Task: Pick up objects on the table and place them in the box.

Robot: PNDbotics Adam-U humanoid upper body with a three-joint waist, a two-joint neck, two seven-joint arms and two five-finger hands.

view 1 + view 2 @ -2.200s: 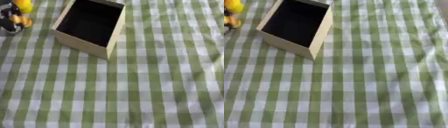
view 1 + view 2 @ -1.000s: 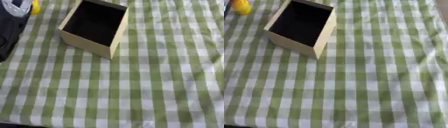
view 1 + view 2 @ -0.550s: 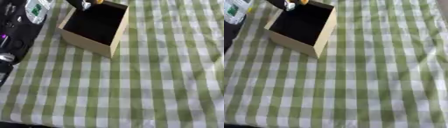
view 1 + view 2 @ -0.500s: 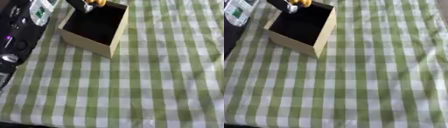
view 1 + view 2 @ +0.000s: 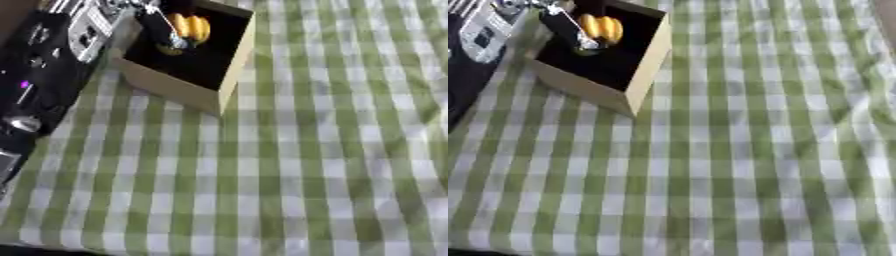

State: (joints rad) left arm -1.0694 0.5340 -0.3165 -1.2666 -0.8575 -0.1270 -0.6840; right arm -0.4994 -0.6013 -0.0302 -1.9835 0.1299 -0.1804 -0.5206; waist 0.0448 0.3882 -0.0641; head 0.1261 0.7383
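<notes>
A tan cardboard box (image 5: 171,89) with a dark inside stands at the upper left of the green-and-white checked cloth. My left hand (image 5: 163,26) reaches over its far left corner, its black fingers curled against a golden toy croissant (image 5: 193,28) held inside the box's opening. I cannot tell whether the croissant rests on the box floor. The same hand (image 5: 569,25) and croissant (image 5: 601,27) show in the right eye view. My right hand is in neither view.
My left arm (image 5: 48,65), black with silver parts, fills the left edge beside the box. The checked cloth (image 5: 315,150) stretches over the middle, right and front of the table, with a few wrinkles at the right.
My left arm has come in from the upper left. The hand with the croissant has moved from the box's far rim to over its inside.
</notes>
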